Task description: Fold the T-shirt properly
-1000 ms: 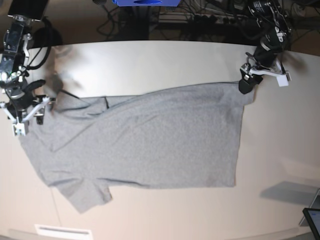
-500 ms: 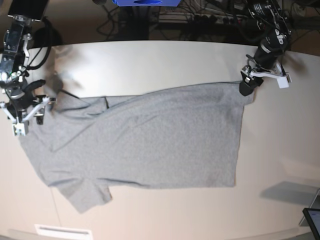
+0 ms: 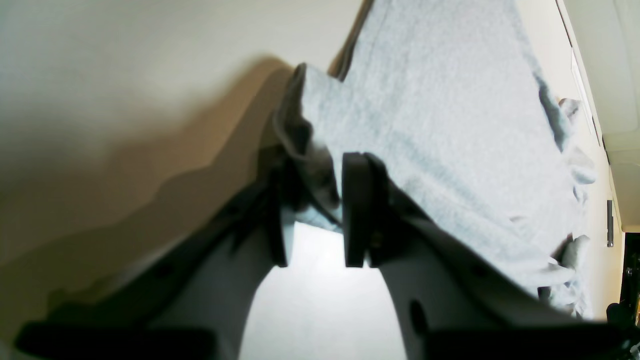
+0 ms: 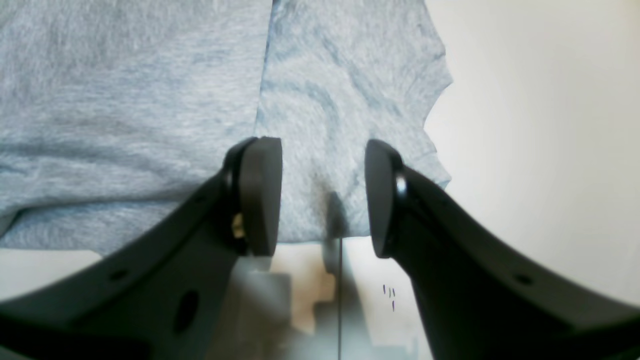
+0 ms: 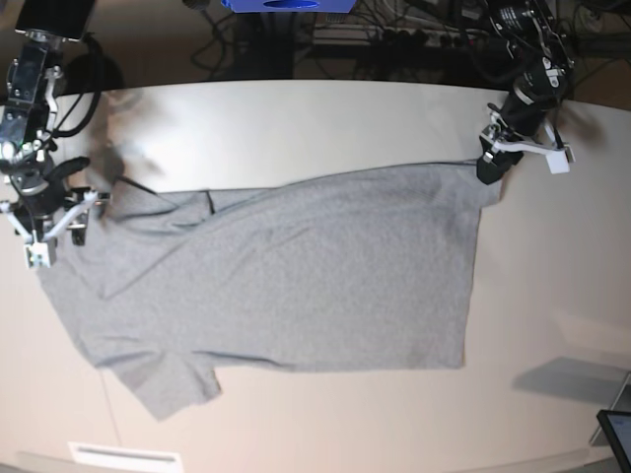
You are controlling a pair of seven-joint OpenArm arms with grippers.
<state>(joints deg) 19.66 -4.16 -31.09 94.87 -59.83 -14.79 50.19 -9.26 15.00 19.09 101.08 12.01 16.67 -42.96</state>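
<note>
The grey T-shirt (image 5: 315, 276) lies spread flat, plain side up, across the pale table (image 5: 296, 118), with its sleeves at the left and its hem at the right. My left gripper (image 5: 490, 163) is at the hem's far corner. In the left wrist view that gripper (image 3: 312, 215) has narrowed its jaws on the bunched corner of the T-shirt (image 3: 450, 100), and cloth fills the gap between them. My right gripper (image 5: 44, 232) hovers at the shirt's far-left sleeve edge. In the right wrist view it (image 4: 320, 200) stands open over the T-shirt (image 4: 125, 100) with nothing pinched.
A blue object (image 5: 281, 5) and cables lie behind the table's far edge. A dark device (image 5: 616, 434) pokes in at the front right corner. A white label (image 5: 123, 456) sits at the front left edge.
The left gripper's jaws have come together around the hem corner, and it has stayed almost in place. The right arm and the shirt's spread are unchanged.
</note>
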